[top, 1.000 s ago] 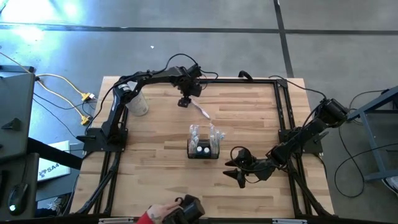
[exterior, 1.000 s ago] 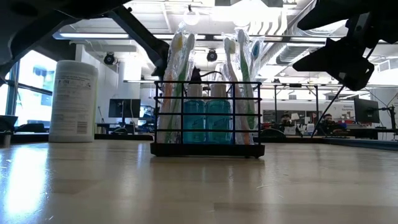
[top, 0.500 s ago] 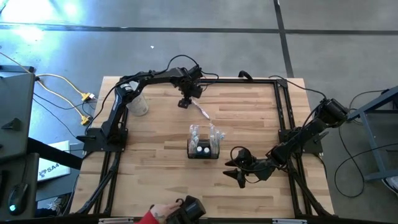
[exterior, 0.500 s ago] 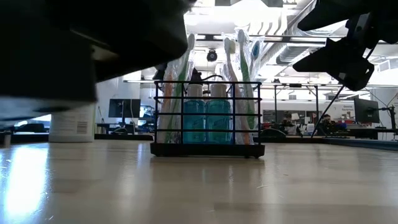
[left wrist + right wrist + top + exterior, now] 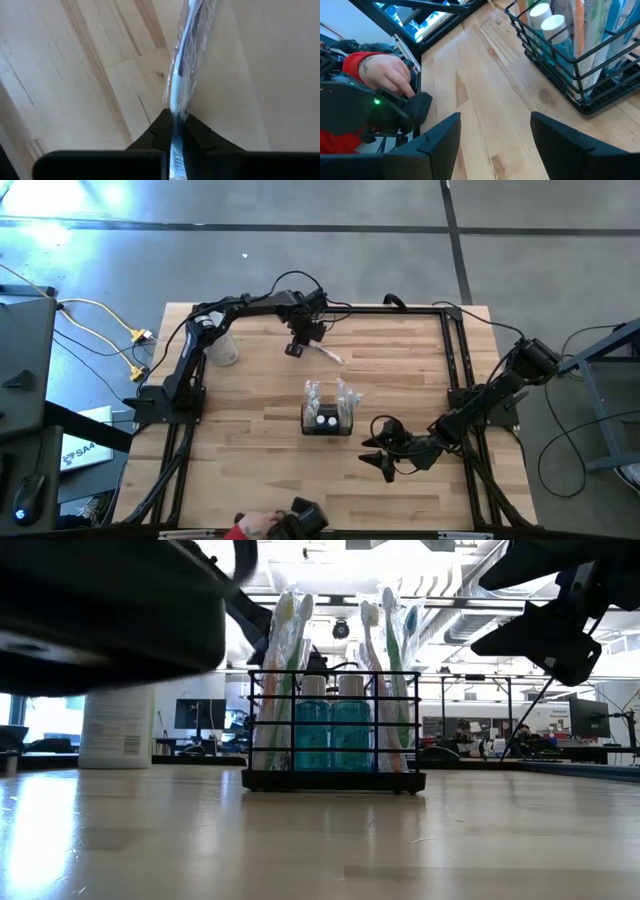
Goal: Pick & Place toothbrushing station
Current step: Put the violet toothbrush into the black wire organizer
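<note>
Toothbrushing station (image 5: 327, 420) holding wrapped toothbrushes and two bottles, left fingers (image 5: 165, 131) clamping wrapped toothbrush (image 5: 328, 355), right fingers (image 5: 440, 137) apart

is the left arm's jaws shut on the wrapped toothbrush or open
Shut: the left gripper pinches the wrapped toothbrush, its jaws closed tight around the wrapper.

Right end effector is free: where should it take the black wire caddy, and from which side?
Grip the top rail of the black wire caddy on a short end, coming from above. Toothbrushes and bottles fill the middle and stick up; the rim wire is thin and exposed. The right end effector, open, already sits beside it.
</note>
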